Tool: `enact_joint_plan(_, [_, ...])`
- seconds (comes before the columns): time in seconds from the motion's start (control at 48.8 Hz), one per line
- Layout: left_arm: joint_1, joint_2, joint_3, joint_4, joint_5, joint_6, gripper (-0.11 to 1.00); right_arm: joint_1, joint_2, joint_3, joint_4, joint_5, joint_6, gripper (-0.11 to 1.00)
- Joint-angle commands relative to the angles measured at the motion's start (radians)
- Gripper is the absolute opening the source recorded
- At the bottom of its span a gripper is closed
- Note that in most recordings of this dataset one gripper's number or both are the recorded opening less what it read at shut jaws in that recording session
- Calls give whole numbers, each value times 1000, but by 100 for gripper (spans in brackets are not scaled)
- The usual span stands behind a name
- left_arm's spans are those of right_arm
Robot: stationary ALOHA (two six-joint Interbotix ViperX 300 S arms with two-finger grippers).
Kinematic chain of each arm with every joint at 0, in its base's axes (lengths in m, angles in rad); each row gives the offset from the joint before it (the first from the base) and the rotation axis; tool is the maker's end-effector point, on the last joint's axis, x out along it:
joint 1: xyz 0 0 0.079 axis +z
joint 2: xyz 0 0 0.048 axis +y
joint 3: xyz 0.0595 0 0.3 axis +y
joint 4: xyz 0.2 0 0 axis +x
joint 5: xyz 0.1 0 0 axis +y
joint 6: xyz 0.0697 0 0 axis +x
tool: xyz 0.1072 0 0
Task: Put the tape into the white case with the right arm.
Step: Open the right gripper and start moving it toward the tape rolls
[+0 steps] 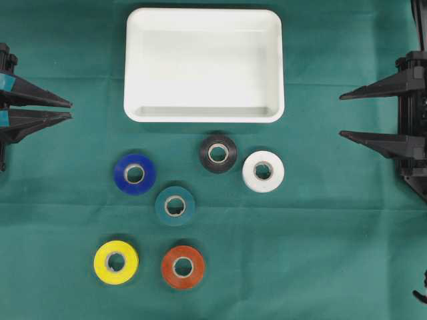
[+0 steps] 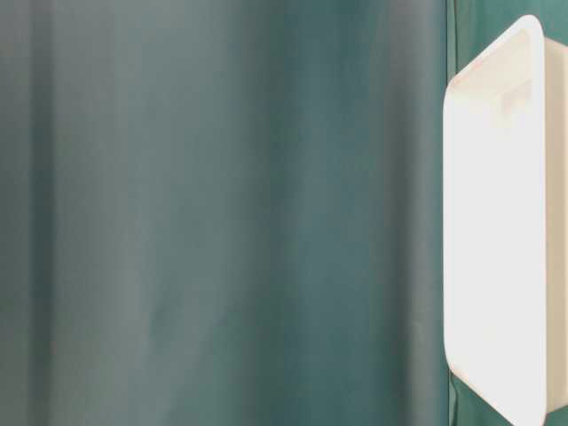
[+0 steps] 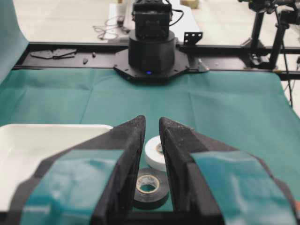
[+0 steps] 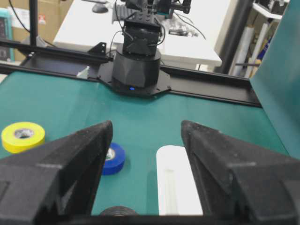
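Note:
Several tape rolls lie flat on the green cloth: black (image 1: 218, 153), white (image 1: 263, 171), blue (image 1: 135, 174), teal (image 1: 175, 205), yellow (image 1: 116, 262) and orange-red (image 1: 183, 267). The white case (image 1: 203, 112) sits empty just behind them. My right gripper (image 1: 340, 115) hovers at the right edge, open and empty, pointing left, well clear of the white roll. In its wrist view (image 4: 146, 124) the blue roll (image 4: 114, 158) and the case (image 4: 176, 187) show between its fingers. My left gripper (image 1: 70, 109) hovers at the left edge, fingers nearly together, holding nothing.
The left wrist view looks past the left gripper (image 3: 151, 123) at the black roll (image 3: 149, 187) and white roll (image 3: 154, 152), with the right arm's base (image 3: 151, 51) beyond. The table-level view shows only a green backdrop and the case (image 2: 497, 248).

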Motion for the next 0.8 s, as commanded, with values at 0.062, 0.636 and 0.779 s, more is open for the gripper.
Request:
enact_joint_plan(0.062, [2,-15,25,-21,17,-2,17,-2,6,8,3,-8,5,18])
enact_joint_plan(0.636, [-17,-57,184,-21,121,-5,0,-2,28,129,-40,117,14,-10])
enact_joint_plan(0.779, [-28,-86,230,-21,133,-9,0,-2,26,167,-38,124,17,-10])
